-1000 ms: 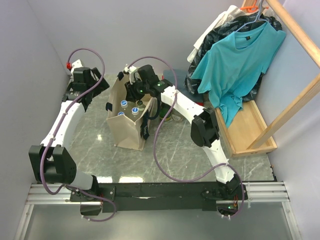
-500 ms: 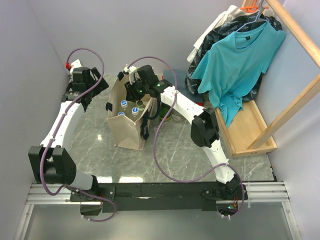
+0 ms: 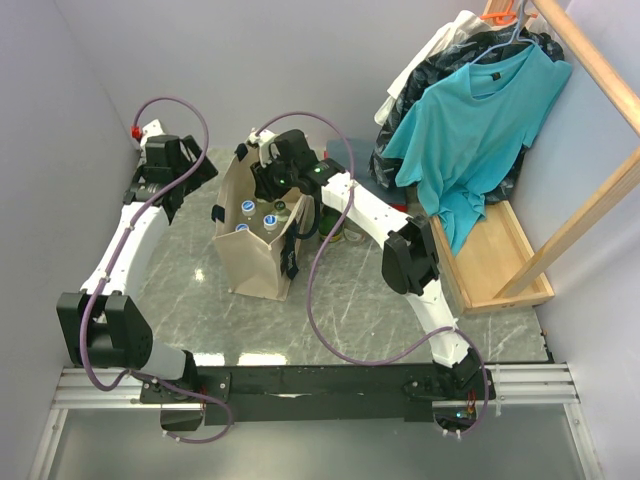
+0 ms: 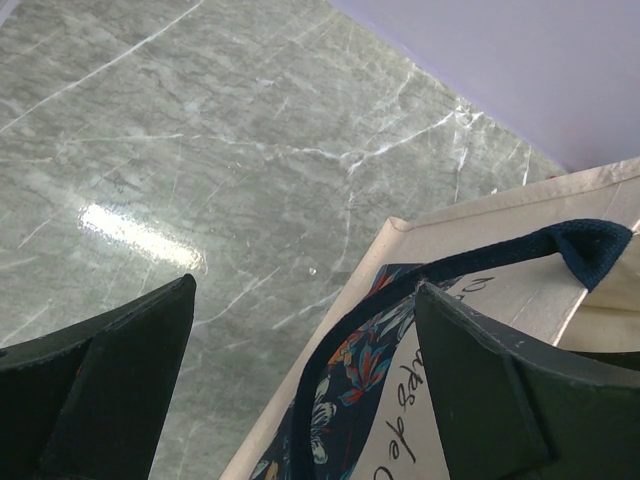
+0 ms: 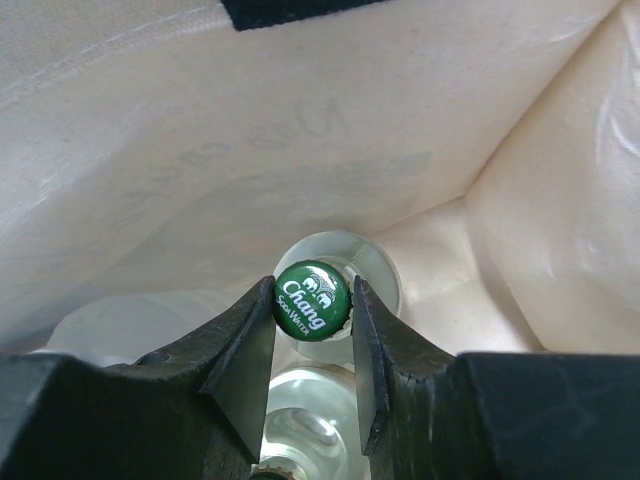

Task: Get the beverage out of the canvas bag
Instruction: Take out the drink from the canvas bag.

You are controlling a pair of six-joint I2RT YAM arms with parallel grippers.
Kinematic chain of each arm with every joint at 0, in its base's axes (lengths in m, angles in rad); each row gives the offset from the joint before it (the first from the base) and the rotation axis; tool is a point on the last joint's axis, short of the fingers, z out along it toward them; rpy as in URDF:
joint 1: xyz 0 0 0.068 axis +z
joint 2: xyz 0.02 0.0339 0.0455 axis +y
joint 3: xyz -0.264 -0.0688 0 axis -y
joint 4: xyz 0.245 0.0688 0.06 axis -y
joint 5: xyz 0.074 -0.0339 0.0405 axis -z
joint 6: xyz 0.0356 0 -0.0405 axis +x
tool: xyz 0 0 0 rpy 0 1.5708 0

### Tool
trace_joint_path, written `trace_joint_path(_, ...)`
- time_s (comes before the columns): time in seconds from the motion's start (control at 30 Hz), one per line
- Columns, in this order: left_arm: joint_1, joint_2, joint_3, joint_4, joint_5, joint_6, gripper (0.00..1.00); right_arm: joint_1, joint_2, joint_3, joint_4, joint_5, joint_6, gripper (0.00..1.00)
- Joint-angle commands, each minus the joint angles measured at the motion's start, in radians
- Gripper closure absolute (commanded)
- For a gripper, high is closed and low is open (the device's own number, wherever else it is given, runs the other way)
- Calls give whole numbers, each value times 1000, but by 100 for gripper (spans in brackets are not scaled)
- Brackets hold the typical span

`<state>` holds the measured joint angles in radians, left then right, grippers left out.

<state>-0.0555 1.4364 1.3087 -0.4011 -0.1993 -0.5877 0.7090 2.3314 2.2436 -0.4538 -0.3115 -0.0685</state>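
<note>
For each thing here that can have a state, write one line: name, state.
bag: upright, open at the top.
green-capped bottle: capped, upright inside bag.
blue-capped bottles: capped, upright inside bag.
right gripper: shut on green-capped bottle's cap.
left gripper: open, empty.
T-shirt: hanging.

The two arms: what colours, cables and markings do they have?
Both the left arm and the right arm have white links and black joint housings. A purple-grey cable loops along each. The gripper fingers are black wedges. Small green lights glow on the right arm.

High rear overview plus two close wrist views, canvas bag (image 3: 250, 265) in all
</note>
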Motion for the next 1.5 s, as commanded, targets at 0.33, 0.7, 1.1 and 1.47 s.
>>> trace_joint_path(0.33, 3, -33, -11, 27, -5, 9, 4, -9, -145, 73, 187, 12, -16, 100)
trace_joint_path(0.7, 3, -36, -11, 28, 0, 9, 4, -11, -165, 73, 239, 28, 4, 100)
trace_joint_path(1.1, 5, -44, -22, 28, -3, 3, 4, -11, -185, 64, 268, 38, 10, 100)
trace_joint_path(1.47, 5, -59, -38, 34, 0, 8, 4, -13, -210, 59, 274, 38, 4, 100)
